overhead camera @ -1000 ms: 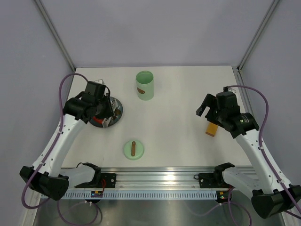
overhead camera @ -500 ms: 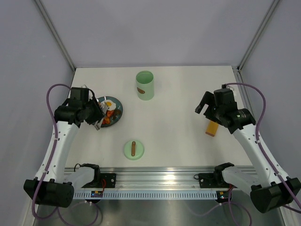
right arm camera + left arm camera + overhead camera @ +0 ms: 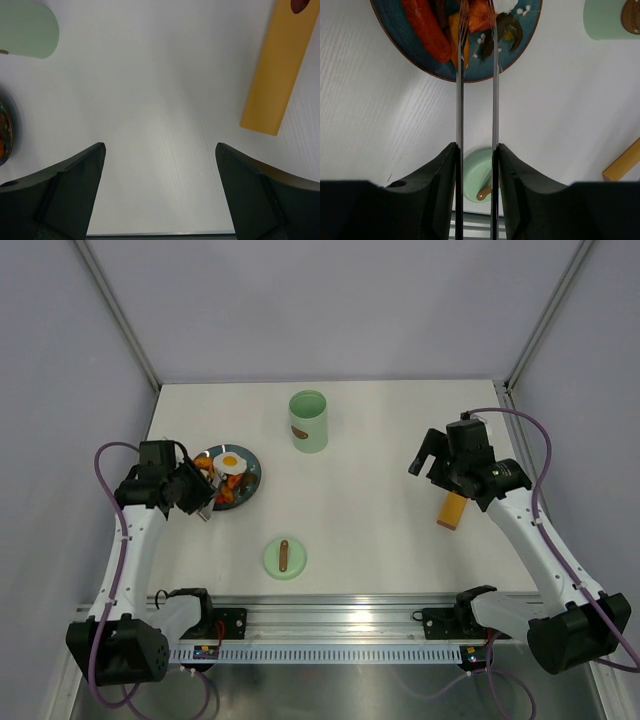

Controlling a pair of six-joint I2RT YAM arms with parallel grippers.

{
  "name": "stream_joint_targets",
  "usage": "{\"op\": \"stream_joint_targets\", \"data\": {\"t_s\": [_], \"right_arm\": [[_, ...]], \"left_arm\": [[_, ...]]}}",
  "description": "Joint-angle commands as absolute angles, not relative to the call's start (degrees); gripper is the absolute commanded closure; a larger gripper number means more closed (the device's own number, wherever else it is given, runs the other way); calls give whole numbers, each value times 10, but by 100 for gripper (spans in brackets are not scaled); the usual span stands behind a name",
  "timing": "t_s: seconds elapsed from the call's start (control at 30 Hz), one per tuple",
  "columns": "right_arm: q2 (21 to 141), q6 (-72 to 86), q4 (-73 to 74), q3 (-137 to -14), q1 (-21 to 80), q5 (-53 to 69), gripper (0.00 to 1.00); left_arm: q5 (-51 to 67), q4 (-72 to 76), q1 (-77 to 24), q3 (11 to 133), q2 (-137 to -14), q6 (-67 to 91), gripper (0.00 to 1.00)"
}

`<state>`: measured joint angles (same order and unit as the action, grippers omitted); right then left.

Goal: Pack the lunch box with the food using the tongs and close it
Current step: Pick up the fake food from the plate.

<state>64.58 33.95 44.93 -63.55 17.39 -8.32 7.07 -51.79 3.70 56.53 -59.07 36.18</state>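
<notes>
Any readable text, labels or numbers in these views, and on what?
No text can be read.
Brown oval mark on the lunch box: too small to read.
Red mark on the orange strip: cut off by the frame edge, unreadable.

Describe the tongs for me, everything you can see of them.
The tongs are two slim, shiny silver metal arms, running almost parallel with a narrow gap. The left gripper clamps them from outside, one black finger against each arm. They reach forward above the table and over the plate, their tips among the orange and red food at the wrist view's top edge. Whether they pinch a piece I cannot tell; their joined end is hidden behind the gripper.
</notes>
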Motion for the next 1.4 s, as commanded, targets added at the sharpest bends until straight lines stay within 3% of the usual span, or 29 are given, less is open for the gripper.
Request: {"op": "stream_joint_targets", "data": {"t_s": [0.0,1.37], "right_arm": [[648,324,432,-660,177,-82,1],[671,306,429,-671,178,-78,0]], "left_arm": [[113,-445,40,551,-581,392,60],[117,-331,61,461,-570,476,57]]}}
